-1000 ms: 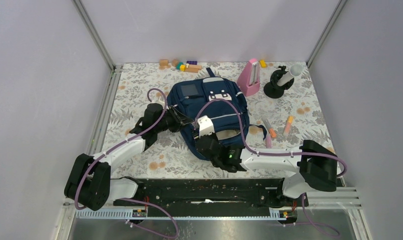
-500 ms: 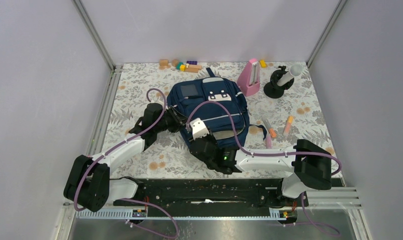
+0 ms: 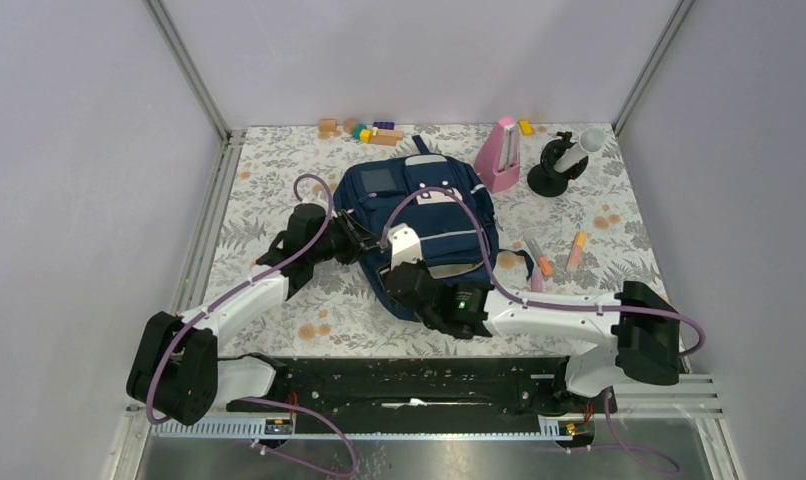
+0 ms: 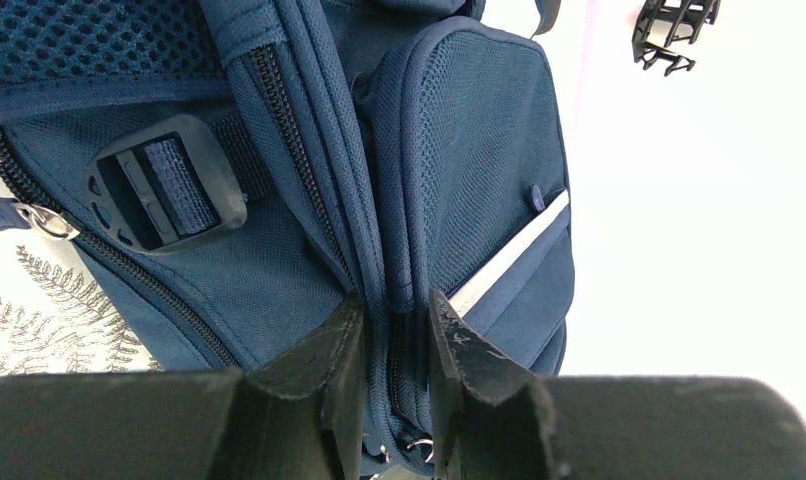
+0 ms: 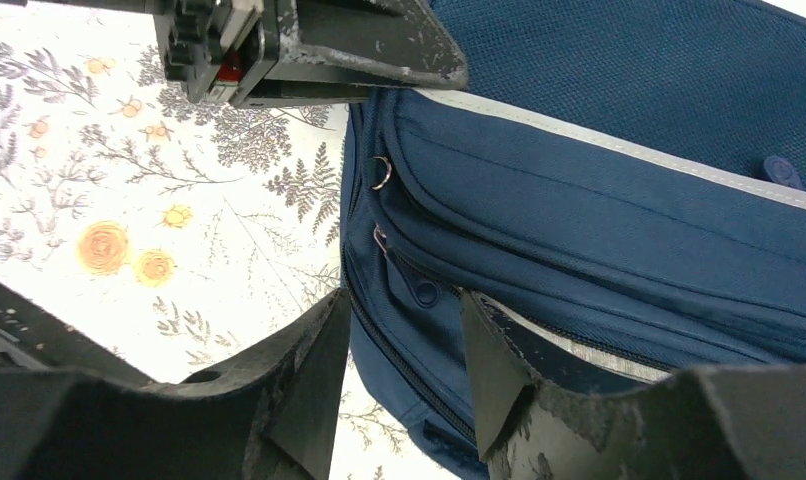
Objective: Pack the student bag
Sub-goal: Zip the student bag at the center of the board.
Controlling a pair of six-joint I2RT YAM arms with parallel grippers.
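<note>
Since a second ago the right arm has brought its wrist a little to the left, and its jaws have widened. The right gripper [image 5: 404, 300] now stands apart, facing a zipper pull [image 5: 407, 278] at the corner of the student bag [image 3: 424, 200]. The bag lies flat in the middle of the table [image 3: 279, 160]. The left gripper [image 4: 392, 300] is clamped on the bag's side seam, probably to keep the fabric tight for the zipper.

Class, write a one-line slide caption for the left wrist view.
Left hand pinching a zippered seam of the navy student bag.
</note>
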